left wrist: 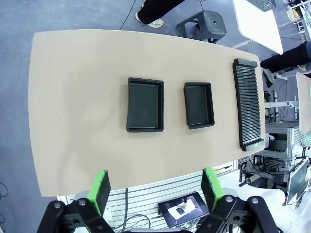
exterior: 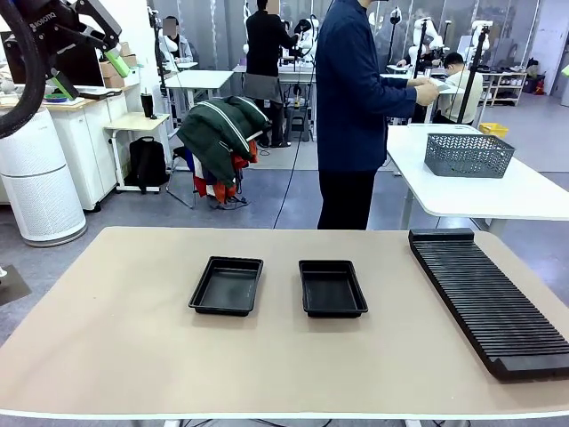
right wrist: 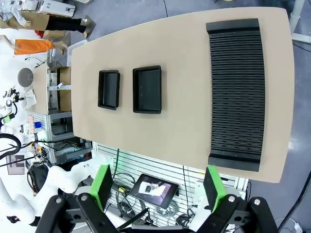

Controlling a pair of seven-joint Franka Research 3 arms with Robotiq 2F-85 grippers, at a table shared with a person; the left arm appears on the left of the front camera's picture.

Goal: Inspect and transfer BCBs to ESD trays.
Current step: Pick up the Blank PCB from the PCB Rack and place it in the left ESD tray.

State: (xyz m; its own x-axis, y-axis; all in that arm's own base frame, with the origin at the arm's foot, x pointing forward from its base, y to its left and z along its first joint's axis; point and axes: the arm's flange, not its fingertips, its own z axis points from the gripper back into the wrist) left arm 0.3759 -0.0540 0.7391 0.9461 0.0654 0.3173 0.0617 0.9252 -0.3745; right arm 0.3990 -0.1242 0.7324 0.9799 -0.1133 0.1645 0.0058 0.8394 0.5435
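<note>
**A:** While the left end effector [left wrist: 155, 180] is hovering high over the desk [left wrist: 73, 121], how are its jaws standing?

**B:** They are gaping as wide as they go. The green pads [left wrist: 100, 187] are gripping nothing, with only air sitting between them.

**A:** And the right end effector [right wrist: 158, 178]?

**B:** It is doing the same: spread wide, carrying nothing, hanging well above the desk.

**A:** Where is the first ESD tray [left wrist: 145, 105] lying?

**B:** It is resting flat on the desk, far out beyond the left end effector's fingertips and between the lines of its two fingers. The second ESD tray [left wrist: 198, 105] is sitting near it, apart, out ahead of the finger on the rack side. Both are showing bare black floors, well apart from either end effector.

**A:** How are they looking from the right end effector?

**B:** Both trays are lying far ahead of it, off toward one finger. The long black ribbed rack [right wrist: 236, 92] is stretching out ahead of the other finger, well apart from the trays.

**A:** Is anyone standing beyond them?

**B:** A person [exterior: 351, 98] is standing past the desk's far edge, farther from both end effectors than the trays. One hand [exterior: 423, 87] is holding a pale flat thing [exterior: 442, 87]. I cannot tell whether it is a BCB.
</note>
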